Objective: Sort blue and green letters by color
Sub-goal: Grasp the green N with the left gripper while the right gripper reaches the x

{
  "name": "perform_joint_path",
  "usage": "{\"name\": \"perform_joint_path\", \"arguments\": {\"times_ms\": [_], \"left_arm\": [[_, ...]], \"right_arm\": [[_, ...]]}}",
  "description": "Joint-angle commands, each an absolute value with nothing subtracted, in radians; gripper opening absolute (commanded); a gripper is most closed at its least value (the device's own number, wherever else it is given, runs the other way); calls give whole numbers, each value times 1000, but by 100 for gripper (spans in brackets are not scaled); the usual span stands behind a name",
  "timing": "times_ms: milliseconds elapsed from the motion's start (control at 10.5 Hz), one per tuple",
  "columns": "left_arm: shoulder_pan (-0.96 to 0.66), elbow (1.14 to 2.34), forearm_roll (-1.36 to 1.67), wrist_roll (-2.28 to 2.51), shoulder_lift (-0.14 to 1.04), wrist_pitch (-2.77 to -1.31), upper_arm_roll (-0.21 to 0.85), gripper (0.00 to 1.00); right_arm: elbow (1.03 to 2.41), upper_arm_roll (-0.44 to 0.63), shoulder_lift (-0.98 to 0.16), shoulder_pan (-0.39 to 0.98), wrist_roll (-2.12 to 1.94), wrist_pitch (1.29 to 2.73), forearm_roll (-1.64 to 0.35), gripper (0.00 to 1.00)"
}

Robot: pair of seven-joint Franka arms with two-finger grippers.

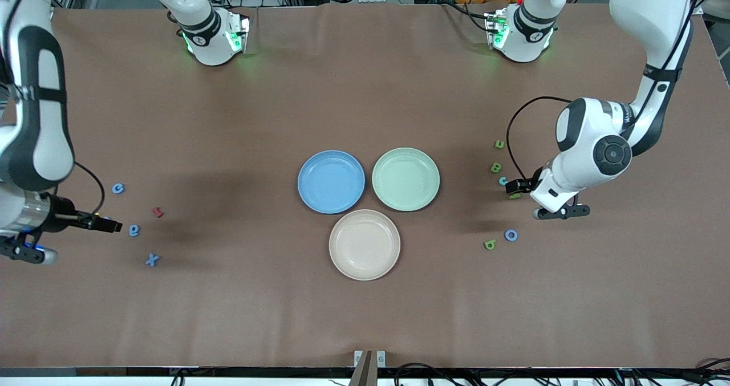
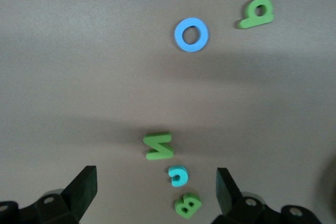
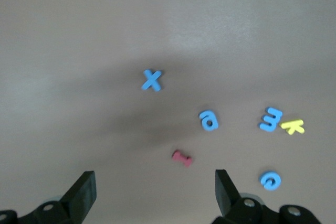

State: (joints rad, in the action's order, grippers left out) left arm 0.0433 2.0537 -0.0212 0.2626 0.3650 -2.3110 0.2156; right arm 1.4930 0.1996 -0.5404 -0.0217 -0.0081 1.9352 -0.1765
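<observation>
My left gripper (image 1: pixel 516 189) hangs open over a cluster of letters at the left arm's end of the table: a green N (image 2: pixel 159 146), a blue c (image 2: pixel 178 176) and a green B (image 2: pixel 187 205) lie between its fingers' lines, untouched. A blue ring letter (image 2: pixel 191 34) and a green p (image 2: pixel 256 13) lie apart from them. My right gripper (image 1: pixel 108 225) is open and empty over the right arm's end, near a blue x (image 3: pixel 151 80), a blue a (image 3: pixel 209 120), a blue E (image 3: pixel 271 119) and another blue c (image 3: pixel 270 180).
A blue plate (image 1: pixel 331 181), a green plate (image 1: pixel 405 179) and a cream plate (image 1: pixel 364 244) sit together mid-table, all bare. A dark red letter (image 3: pixel 182 158) and a yellow letter (image 3: pixel 293 126) lie among the blue ones. One more green letter (image 1: pixel 499 144) lies toward the bases.
</observation>
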Motion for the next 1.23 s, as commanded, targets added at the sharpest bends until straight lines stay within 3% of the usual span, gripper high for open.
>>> {"name": "perform_joint_path", "arguments": {"times_ms": [0,190,569,853,948,1138], "left_arm": [[54,2131,-44,288,396,-2453,221,100],[54,2135,-66,287,426,-2483,219,100],[49,2135,-98,287,463,-2511,219,90],[52,2135,-132,288,479,-2528,219,80],[51,2135,-132,288,480,-2528,219,72],[48,2132,-132,294,486,-2528,219,67]], "right_arm": [[1401,281,-704,32,62,2038,-199,100],[1399,302,-759,87,196,2115,-201,100],[1344,351,-868,136,224,2203,-273,100],[1358,350,-868,135,222,2230,-343,100],[1414,348,-855,135,218,2273,-365,100],[1491,339,-844,133,213,2379,-367,100]]}}
